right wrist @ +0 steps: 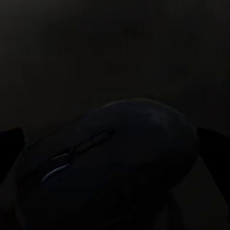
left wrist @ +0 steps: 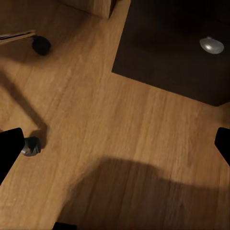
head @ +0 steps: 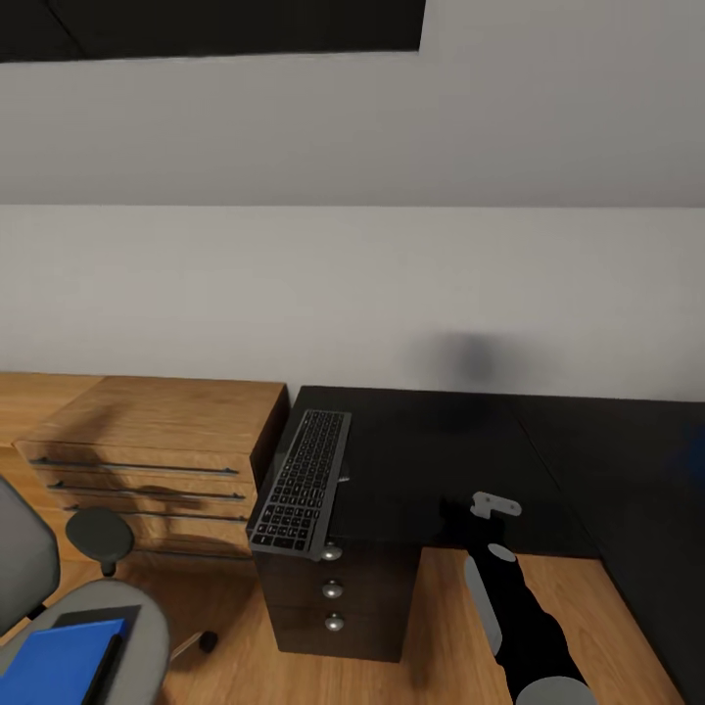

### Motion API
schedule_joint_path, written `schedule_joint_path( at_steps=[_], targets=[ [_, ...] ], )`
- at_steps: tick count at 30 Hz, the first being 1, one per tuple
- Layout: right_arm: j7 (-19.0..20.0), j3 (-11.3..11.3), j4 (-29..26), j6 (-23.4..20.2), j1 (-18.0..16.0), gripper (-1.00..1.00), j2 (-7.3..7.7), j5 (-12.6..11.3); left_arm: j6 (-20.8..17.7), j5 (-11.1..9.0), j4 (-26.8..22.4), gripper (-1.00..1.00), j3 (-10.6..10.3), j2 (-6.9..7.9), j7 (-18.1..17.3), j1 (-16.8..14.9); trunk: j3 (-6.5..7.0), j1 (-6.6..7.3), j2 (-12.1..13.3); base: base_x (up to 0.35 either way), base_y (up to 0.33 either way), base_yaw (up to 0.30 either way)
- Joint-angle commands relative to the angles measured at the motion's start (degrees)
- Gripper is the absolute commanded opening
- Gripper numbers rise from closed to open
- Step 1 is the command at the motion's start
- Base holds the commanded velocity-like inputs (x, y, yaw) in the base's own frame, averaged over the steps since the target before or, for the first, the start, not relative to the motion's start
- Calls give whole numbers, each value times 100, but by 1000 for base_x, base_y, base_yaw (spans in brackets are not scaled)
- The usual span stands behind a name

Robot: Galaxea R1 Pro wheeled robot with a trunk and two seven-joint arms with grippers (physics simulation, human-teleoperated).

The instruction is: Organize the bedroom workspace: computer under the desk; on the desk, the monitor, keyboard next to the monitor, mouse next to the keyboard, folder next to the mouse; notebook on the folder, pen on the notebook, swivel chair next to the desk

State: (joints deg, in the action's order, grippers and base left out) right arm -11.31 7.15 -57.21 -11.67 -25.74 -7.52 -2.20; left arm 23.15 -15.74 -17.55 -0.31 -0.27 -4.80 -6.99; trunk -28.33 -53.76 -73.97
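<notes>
light wood cabinet (head: pixel 157 446), wood floor (left wrist: pixel 96 129)

Matt black desk (head: pixel 460 441), grainy wood floor (left wrist: pixel 120 143), shiny metal knobs (head: pixel 333 589)

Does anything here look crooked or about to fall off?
Yes. The flat dark keyboard with grey-black keys lies at the left end of the black-topped desk, its near corner jutting past the edge above the round silver drawer knobs. Also, the bright blue folder sits on the grey swivel chair, not the desk.

Black desk (head: pixel 548 460), grey-black keyboard (head: pixel 302 480), bright blue folder (head: pixel 61 661).
</notes>
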Motion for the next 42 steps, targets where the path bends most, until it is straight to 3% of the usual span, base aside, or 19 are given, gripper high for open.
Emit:
schedule_joint_path(
  at_steps=[1, 7, 16, 30, 42],
  targets=[
    [-10, 5, -8, -24, -2, -100, -4, -24, 15, -61, 6, 100, -3, 0, -41, -4, 13, 23, 38, 0, 0, 0],
    [-4, 5, 25, 182, -1, -100, -4, -17, 8, -67, 6, 100, -4, 1, -39, -4, 120, 154, 279, 0, 0, 0],
    [3, -6, 245, 568, -1, -100, -7, -3, 13, -62, 6, 100, 9, 1, -46, -4, 120, 154, 279, 0, 0, 89],
    [19, -12, 306, 613, -1, -100, -4, 7, 14, -61, 6, 100, 5, 1, -48, -4, 120, 154, 279, 0, 0, 255],
    [30, -9, 324, 598, -3, -100, 0, 1, 14, -61, 6, 100, 4, 1, -48, -4, 120, 154, 279, 18, -25, 68]
  ],
)
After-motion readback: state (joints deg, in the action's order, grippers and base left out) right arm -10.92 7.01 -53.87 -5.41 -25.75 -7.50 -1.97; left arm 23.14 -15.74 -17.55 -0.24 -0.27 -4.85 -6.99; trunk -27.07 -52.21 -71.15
